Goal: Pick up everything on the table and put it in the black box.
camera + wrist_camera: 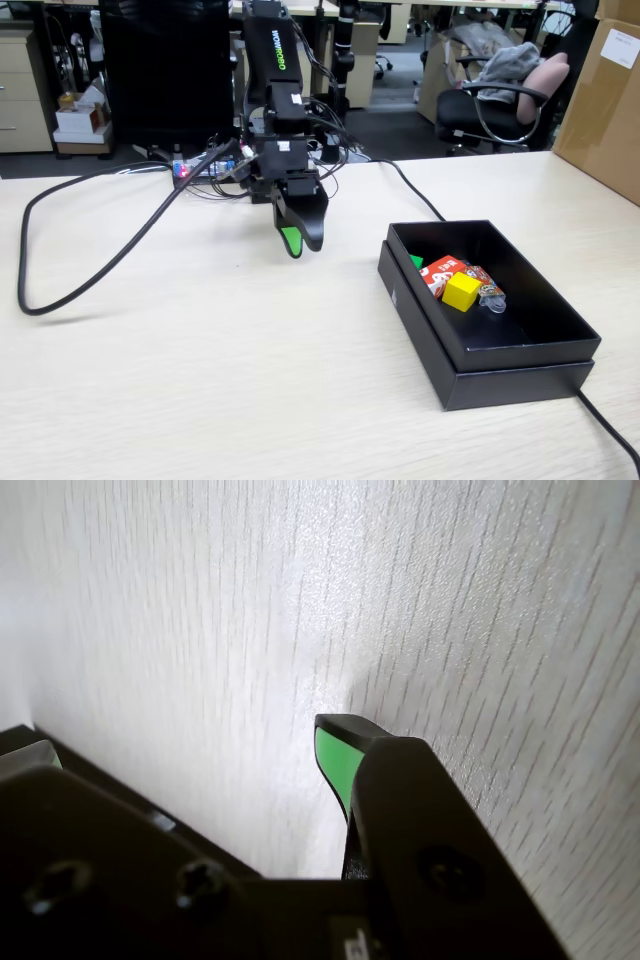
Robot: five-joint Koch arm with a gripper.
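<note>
Claw (298,243): hangs over bare table left of the black box in the fixed view, tips pointing down; its two jaws sit together with no gap to be seen between them, and nothing is held. In the wrist view (338,742) only a green-faced tip and a black jaw pressed beside it show, with wood grain beyond.
Claw contact: whether the tips touch the table cannot be told.
Black box (520,352): on the table at the right of the fixed view, open-topped, well apart from the claw.
Yellow cube (461,291): inside the box, near its left wall, touching the red carton.
Red carton (441,272): inside the box, lying behind the yellow cube.
Green cube (416,261): inside the box, only a corner showing at the left wall.
Orange-patterned packet (485,285): inside the box, just right of the yellow cube.
Table (200,380): light wood grain, a black cable (90,265) looping across its left part.
</note>
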